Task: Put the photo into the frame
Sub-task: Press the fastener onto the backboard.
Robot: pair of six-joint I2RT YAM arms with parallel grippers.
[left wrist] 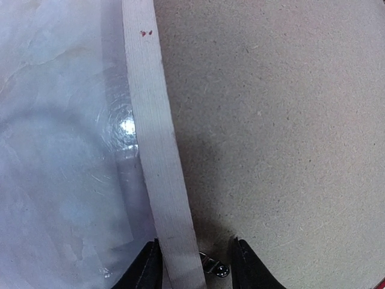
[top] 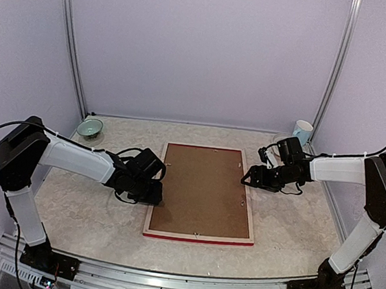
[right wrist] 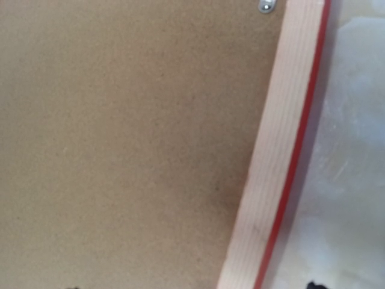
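The frame (top: 197, 237) lies face down in the middle of the table, pale wood back up, red showing along its edges. A brown backing board (top: 202, 190) fills it. The photo is hidden. My left gripper (top: 157, 198) is low over the frame's left rail (left wrist: 153, 120). It is open, and its jaws straddle the rail and a small metal clip (left wrist: 218, 268). My right gripper (top: 251, 177) hangs open over the right rail (right wrist: 277, 150) with nothing between its fingers. Only two dark fingertips show at the bottom of the right wrist view.
A green bowl (top: 89, 129) sits at the back left and a white mug (top: 303, 131) at the back right corner. Only glare and shadows lie on the table just left of the left rail. Another metal clip (right wrist: 266, 6) sits by the right rail.
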